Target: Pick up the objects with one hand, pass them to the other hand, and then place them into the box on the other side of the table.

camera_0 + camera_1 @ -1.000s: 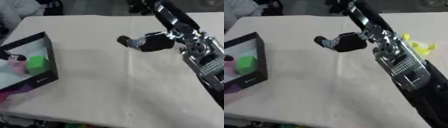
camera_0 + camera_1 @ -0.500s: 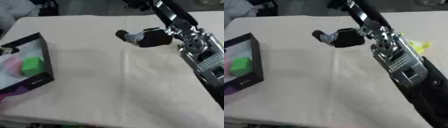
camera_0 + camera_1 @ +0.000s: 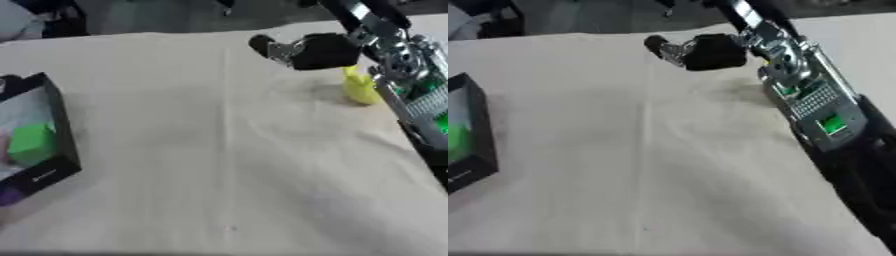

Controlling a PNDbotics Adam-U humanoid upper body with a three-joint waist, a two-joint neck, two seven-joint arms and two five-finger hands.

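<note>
The box (image 3: 52,150) sits at about eight o'clock on the worktop (image 3: 227,165), a black-walled thing hard against the left edge, and it is cut off by that edge in both views. Inside it a green block (image 3: 33,142) lies by the right wall, with something pinkish just left of it and a bit of purple showing at the near corner; I cannot make out what either of those is. The cream cloth over the worktop shows one long crease running near to far through the centre.

Out at about two o'clock, well apart from the box, a yellow object (image 3: 359,87) lies on the cloth, partly covered by the right arm (image 3: 815,110) that crosses in front of it. That arm comes in from the lower right, black with a silver section and a small green patch on it, and reaches toward the far side.

At roughly one o'clock, the right hand (image 3: 302,50) hangs above the cloth just beyond the yellow object, its fingers (image 3: 262,45) stretched out, pointing left, with nothing in them that I can see. A bit of the left hand shows at the left edge, over the box
</note>
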